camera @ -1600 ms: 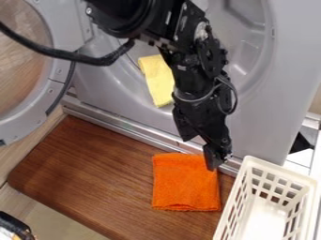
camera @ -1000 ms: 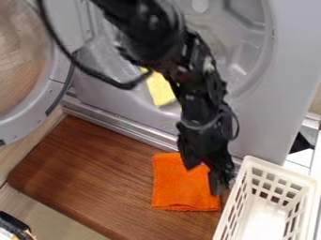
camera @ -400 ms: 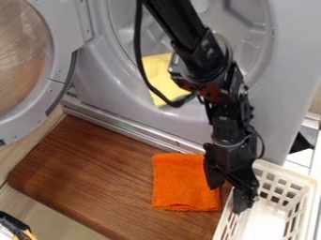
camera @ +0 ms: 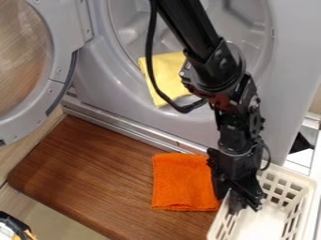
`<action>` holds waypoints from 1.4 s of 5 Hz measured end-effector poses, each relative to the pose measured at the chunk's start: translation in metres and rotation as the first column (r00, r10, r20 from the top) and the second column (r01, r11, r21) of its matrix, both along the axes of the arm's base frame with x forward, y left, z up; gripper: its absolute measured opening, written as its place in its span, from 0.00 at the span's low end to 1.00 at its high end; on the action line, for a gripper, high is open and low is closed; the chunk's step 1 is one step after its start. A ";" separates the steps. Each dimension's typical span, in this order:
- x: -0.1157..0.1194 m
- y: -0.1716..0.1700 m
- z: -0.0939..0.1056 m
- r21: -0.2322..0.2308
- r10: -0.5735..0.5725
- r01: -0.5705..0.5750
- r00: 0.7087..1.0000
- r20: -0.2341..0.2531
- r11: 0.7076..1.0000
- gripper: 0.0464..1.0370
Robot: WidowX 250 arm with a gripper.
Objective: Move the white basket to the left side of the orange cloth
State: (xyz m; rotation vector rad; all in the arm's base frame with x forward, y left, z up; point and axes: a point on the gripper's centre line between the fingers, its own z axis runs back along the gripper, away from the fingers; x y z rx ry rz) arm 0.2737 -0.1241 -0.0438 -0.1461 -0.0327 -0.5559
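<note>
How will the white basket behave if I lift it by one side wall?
The white basket looks like molded plastic, so it should mostly hold its shape. The many openings in its walls suggest it is light for its size. Gripped at one side, it would probably tilt, the far side sagging.

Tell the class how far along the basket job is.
Done: the gripper is down at the white basket's wall nearest the orange cloth. In hand: perhaps that wall, though a firm grip isn't clear. Left: the basket sits right of the cloth, so crossing left and release remain.
</note>
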 end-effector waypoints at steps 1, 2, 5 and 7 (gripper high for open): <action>-0.001 0.001 0.001 0.003 0.004 -0.004 1.000 0.000 1.000 0.20; -0.001 0.003 0.003 0.014 0.013 -0.013 1.000 -0.001 1.000 0.13; -0.010 0.010 0.027 0.058 0.030 -0.032 0.999 0.036 0.998 0.06; -0.026 0.020 0.052 0.082 0.067 -0.071 0.997 0.047 0.994 0.06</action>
